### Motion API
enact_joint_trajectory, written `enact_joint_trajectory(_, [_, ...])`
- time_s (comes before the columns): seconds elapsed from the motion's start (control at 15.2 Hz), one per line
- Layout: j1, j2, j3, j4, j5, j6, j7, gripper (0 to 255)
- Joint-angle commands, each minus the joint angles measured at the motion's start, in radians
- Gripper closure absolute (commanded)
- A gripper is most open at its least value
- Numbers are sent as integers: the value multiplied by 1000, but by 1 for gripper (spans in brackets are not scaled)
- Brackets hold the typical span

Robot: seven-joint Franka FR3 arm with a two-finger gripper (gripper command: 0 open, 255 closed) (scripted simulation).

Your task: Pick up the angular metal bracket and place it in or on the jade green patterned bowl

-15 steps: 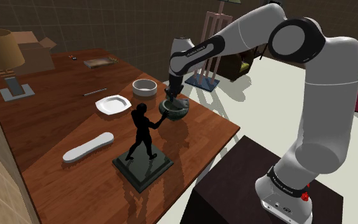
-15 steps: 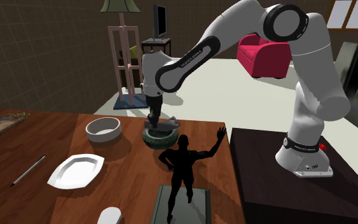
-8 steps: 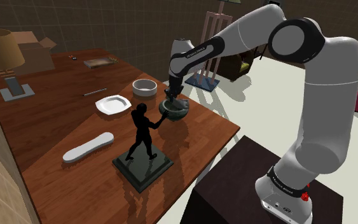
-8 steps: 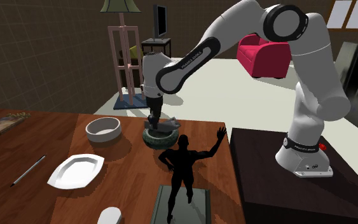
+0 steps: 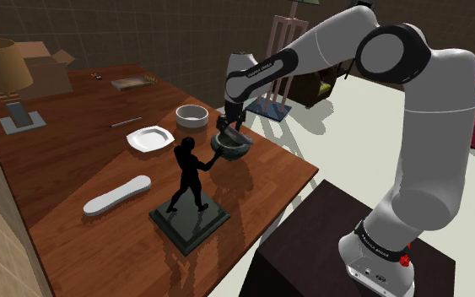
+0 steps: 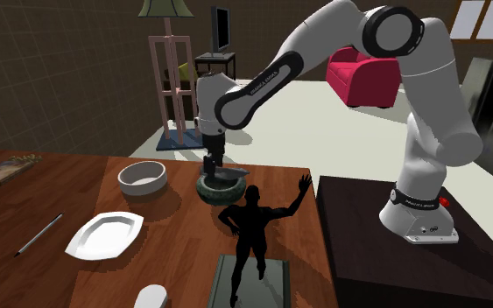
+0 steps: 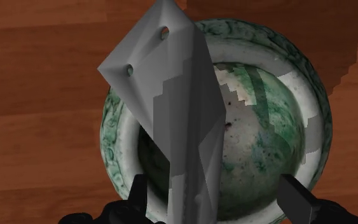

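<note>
Gripper (image 7: 219,198) spread wide over the bowl (image 7: 316,114) by the table (image 5: 58,173) edge. The bracket (image 7: 171,95) lies loose inside, so placement looks done.

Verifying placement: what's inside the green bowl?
The grey angular bracket stands in the green patterned bowl, drilled end past the rim; the open gripper does not touch it. It covers where it rests on the bowl's floor.
</note>
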Motion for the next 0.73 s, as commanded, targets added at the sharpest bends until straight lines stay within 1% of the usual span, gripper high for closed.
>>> enact_joint_trajectory(0.0, [0, -32, 2, 9, 3, -42, 0, 0])
enact_joint_trajectory(0.13, [-2, -63, 3, 26, 6, -90, -2, 0])
enact_joint_trajectory(0.66, [-2, -63, 3, 26, 6, -90, -2, 0])
